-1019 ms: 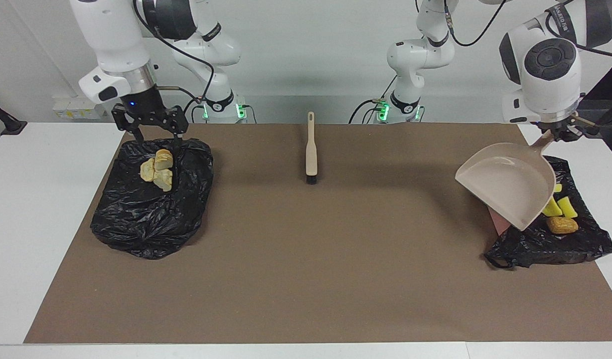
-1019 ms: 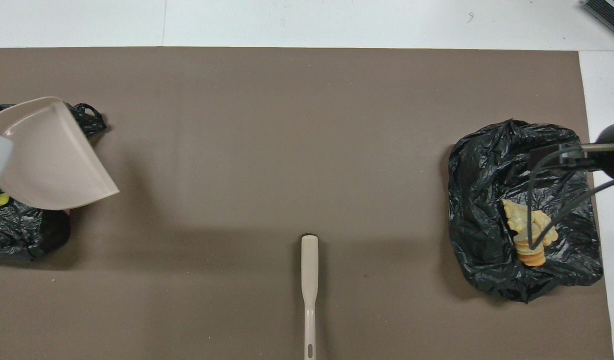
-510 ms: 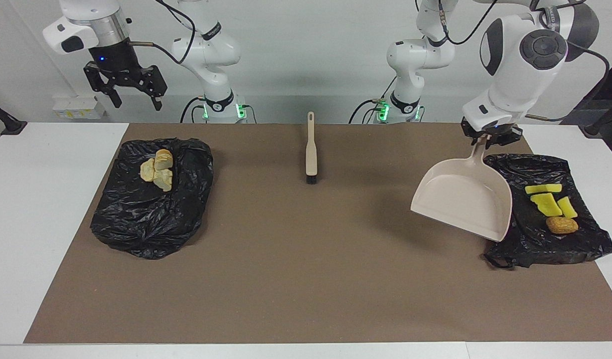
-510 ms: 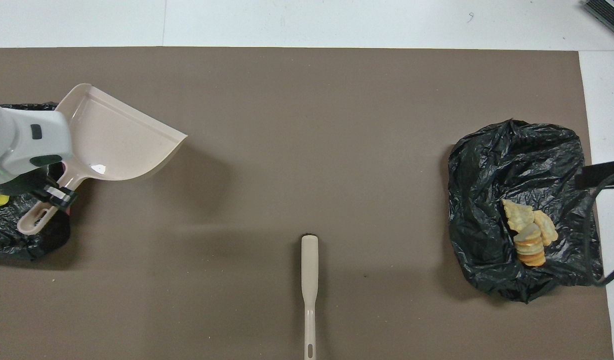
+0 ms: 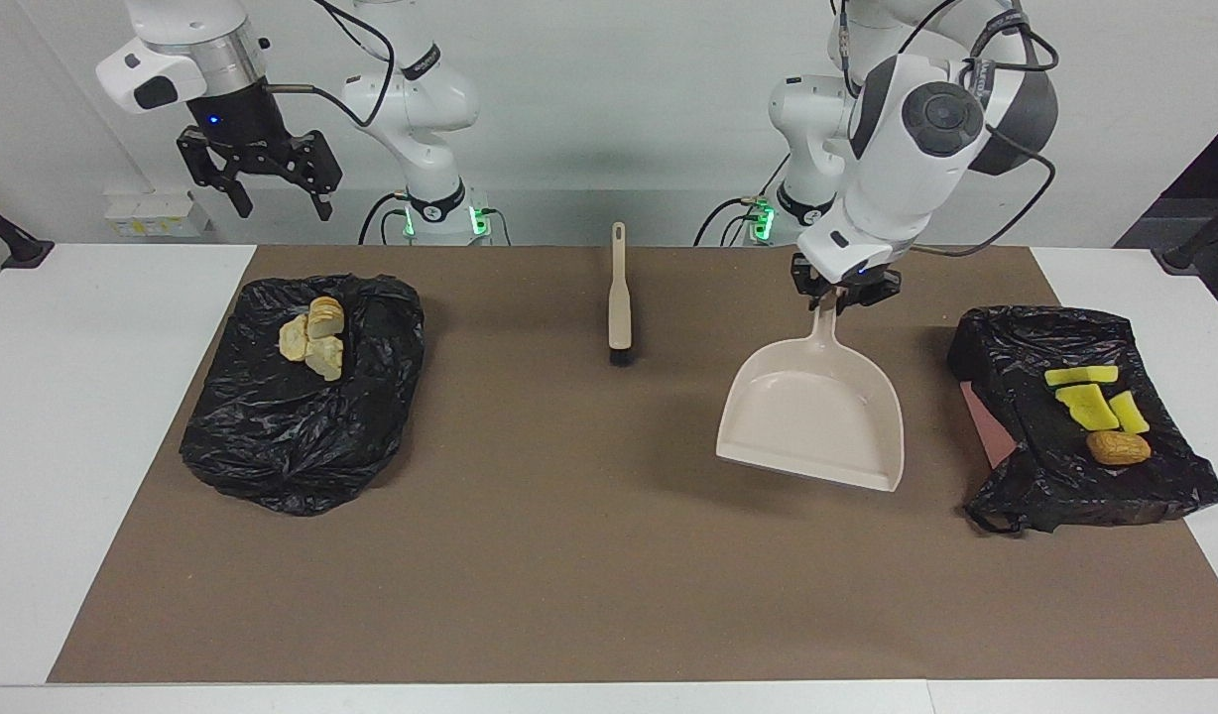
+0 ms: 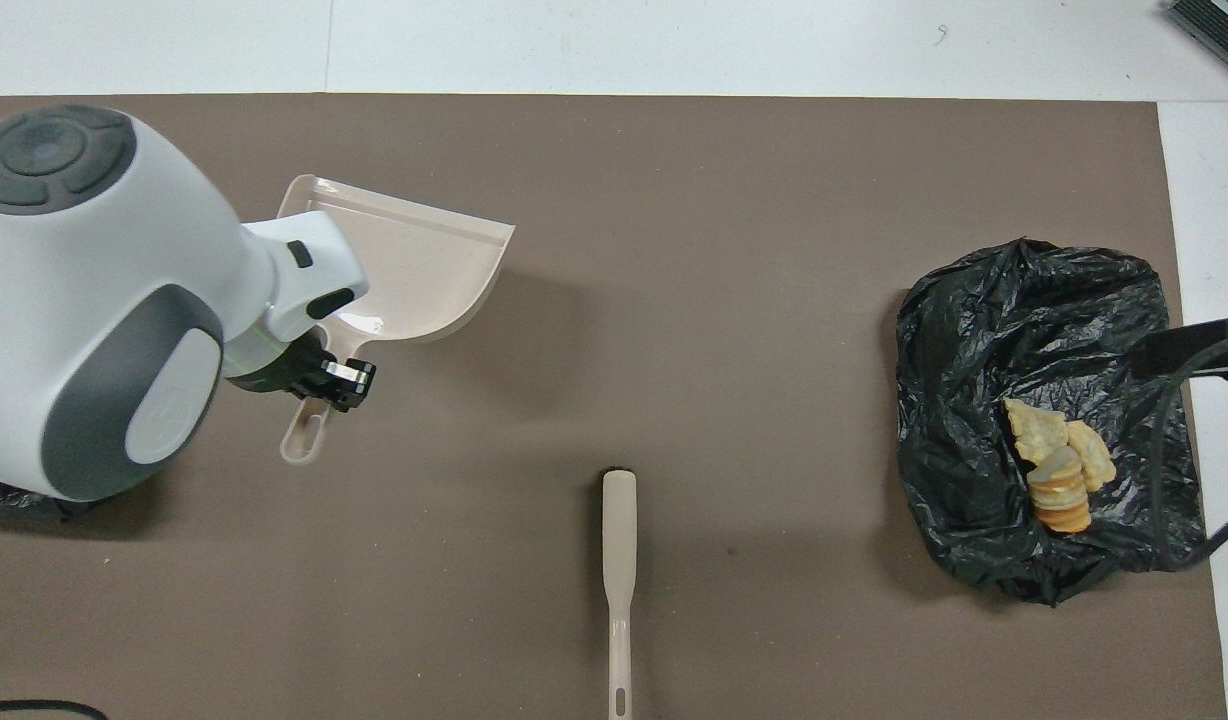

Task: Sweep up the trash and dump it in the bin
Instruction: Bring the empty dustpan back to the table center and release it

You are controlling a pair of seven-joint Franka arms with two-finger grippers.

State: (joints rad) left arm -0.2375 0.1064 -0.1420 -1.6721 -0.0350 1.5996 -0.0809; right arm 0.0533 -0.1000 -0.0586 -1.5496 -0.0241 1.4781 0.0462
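Left gripper [image 5: 835,300] jaws clamped on smooth beige plastic dustpan [image 5: 812,416] handle over the mat; right gripper [image 5: 262,188] jaws wide above crinkled black bag [image 5: 302,436] holding bread pieces [image 5: 313,337]; sponge bits [image 5: 1093,395] on other bag [image 5: 1065,476].

Illumination: bright, even, from above.
Shadows: soft, beneath dustpan [image 5: 812,416] toward 9 o'clock.
Glare: faint sheen on black bags [image 5: 306,397].
Focus: sharp.
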